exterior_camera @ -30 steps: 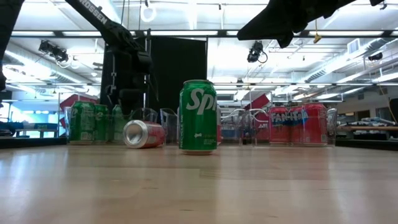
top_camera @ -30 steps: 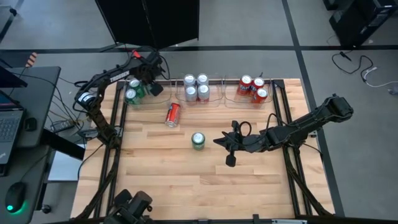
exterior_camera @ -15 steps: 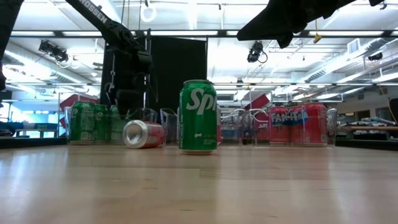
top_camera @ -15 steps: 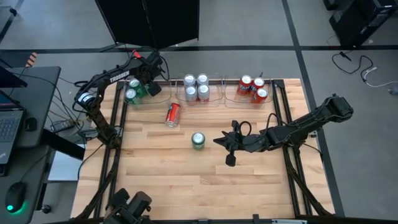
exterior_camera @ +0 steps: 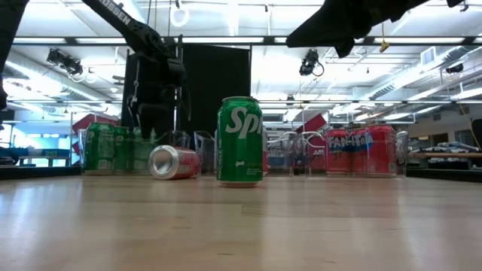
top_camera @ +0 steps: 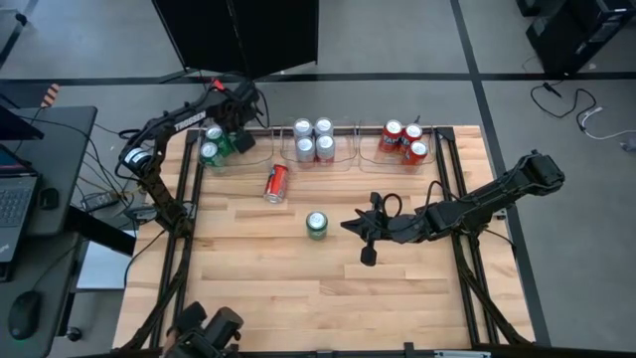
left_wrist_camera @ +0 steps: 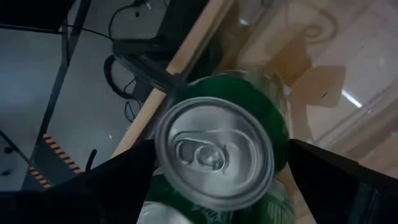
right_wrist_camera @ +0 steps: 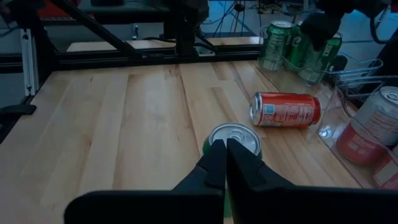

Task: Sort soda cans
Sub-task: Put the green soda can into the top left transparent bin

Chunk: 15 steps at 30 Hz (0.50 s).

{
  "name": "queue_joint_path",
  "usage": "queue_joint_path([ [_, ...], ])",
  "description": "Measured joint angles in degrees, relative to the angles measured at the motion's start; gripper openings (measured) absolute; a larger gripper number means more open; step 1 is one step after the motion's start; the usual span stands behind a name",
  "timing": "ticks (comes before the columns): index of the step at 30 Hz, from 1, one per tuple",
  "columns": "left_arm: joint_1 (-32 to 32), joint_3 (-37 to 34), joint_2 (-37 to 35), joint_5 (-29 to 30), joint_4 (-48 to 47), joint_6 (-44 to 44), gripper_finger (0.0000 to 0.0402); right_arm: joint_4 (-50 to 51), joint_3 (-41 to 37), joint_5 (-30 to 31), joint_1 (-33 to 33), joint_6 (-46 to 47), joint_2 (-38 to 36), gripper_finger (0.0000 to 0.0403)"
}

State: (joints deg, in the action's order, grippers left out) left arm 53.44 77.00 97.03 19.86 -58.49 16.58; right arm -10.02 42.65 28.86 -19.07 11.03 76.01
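Note:
My left gripper (top_camera: 241, 134) hangs open over the clear left tray (top_camera: 227, 164) at the far edge. Its fingers stand on either side of the top of a green soda can (left_wrist_camera: 214, 155) in that tray, and I see no touch. Two more green cans (top_camera: 209, 151) stand beside it. Another green can (top_camera: 316, 225) stands upright mid-table. A red can (top_camera: 275, 183) lies on its side just beyond it. My right gripper (top_camera: 350, 227) hovers shut and empty to the right of the upright green can (right_wrist_camera: 235, 138), pointing toward it.
The middle tray (top_camera: 313, 161) holds several silver-white cans. The right tray (top_camera: 402, 161) holds three red cans. Bare wood stretches across the table's near half. A black frame rails the left and right edges, and a dark screen stands behind the far edge.
My left gripper has tipped and turned a little over the left tray, staying open and in place. The cans and my right gripper have kept still.

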Motion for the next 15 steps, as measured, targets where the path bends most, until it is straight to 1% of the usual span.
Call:
queue_joint_path([
  [5, -0.3, 4.1, 0.0, 0.0, -2.5, -0.5, 0.0363, -0.7, 0.0, 0.0, 0.1, 0.0, 0.0, 0.0005],
  [10, -1.4, 8.1, 0.0, 0.0, -5.8, -0.7, 0.0363, -1.0, 0.0, 0.0, 0.5, 0.0, 0.8, 0.0025],
  [13, -2.6, 10.5, 0.0, -0.2, -7.6, -1.7, 0.0357, -1.4, 0.1, 0.0, 1.5, 0.9, 3.6, 0.0035],
  [15, -3.7, 11.3, -0.5, -0.7, -7.7, -2.0, 0.0347, -1.3, 0.1, 0.0, 2.2, 1.4, 6.0, 0.0035],
])
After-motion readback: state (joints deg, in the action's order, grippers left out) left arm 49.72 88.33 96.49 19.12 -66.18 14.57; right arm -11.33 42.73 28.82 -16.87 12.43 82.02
